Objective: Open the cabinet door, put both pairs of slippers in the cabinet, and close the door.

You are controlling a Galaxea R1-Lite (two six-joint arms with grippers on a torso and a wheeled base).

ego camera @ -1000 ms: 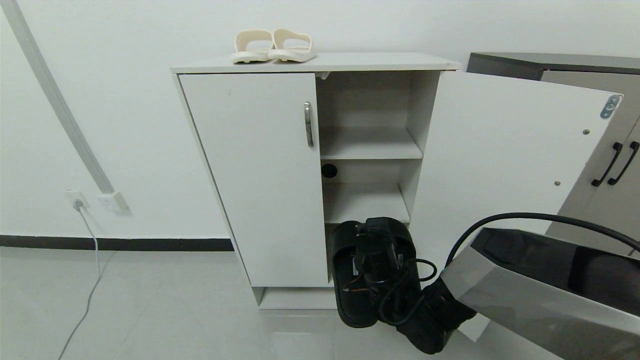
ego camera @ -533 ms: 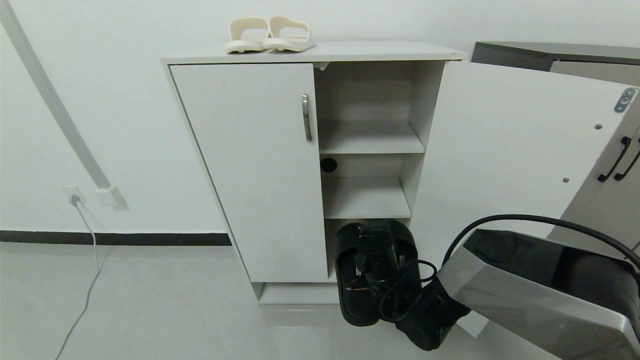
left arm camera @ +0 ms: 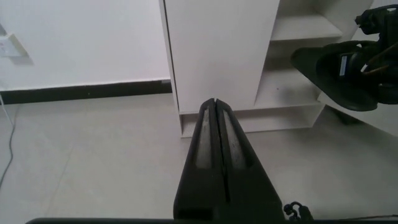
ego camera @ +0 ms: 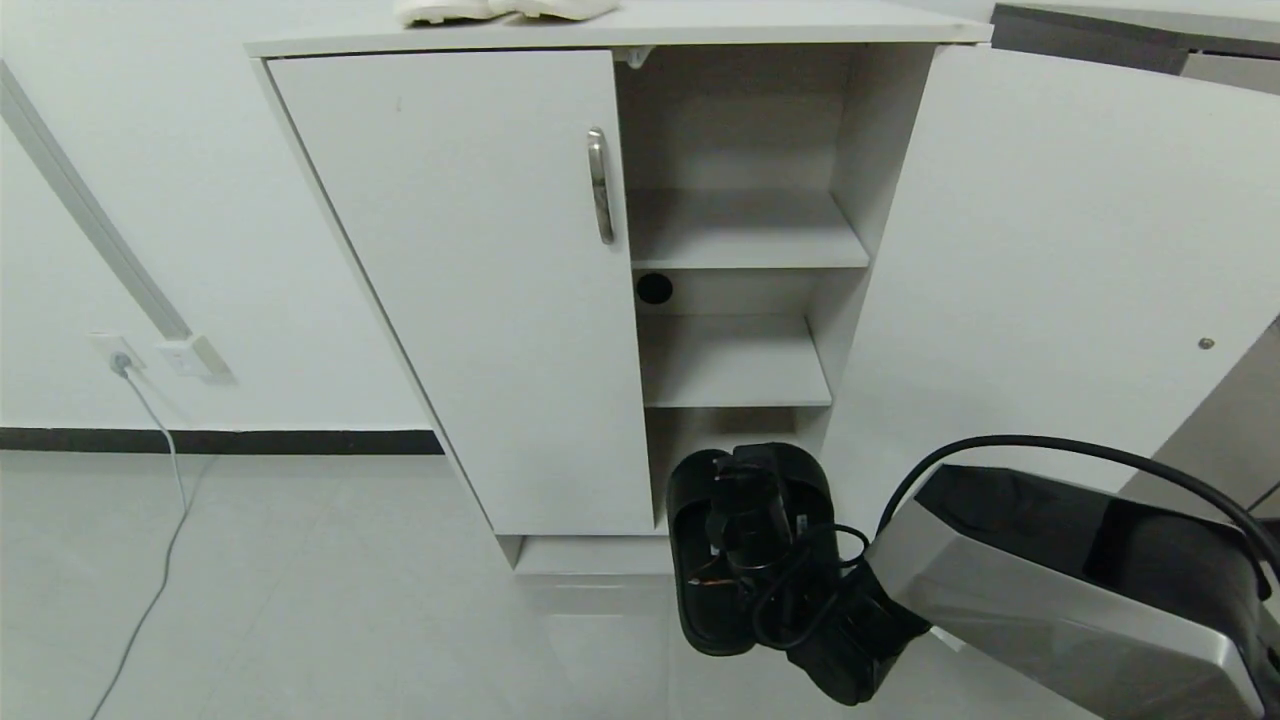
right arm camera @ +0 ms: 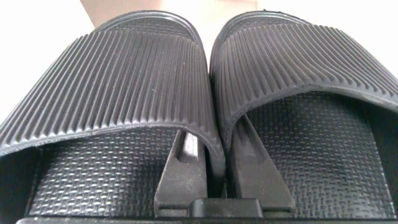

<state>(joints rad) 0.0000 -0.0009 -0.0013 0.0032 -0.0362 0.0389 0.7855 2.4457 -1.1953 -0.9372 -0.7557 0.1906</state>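
The white cabinet [ego camera: 450, 300] has its left door closed and its right door [ego camera: 1050, 280] swung wide open, showing two bare shelves [ego camera: 740, 235]. My right gripper [right arm camera: 217, 165] is shut on the pair of black slippers [ego camera: 745, 545], pinching their inner walls together. It holds them low, just in front of the bottom compartment [ego camera: 700, 430]. The black slippers [left arm camera: 345, 74] hang clear of the floor. The cream slippers [ego camera: 500, 8] lie on the cabinet top. My left gripper [left arm camera: 214, 106] is shut and holds nothing, above the floor in front of the cabinet's base.
A grey cabinet [ego camera: 1230, 40] stands behind the open door at the right. A wall socket with a cable [ego camera: 120, 365] is at the left. Bare tiled floor [ego camera: 300, 600] lies in front of the closed door.
The camera has moved closer and lower, so the cabinet looks larger and higher. The black slippers, still gripped, now sit lower against the cabinet opening.
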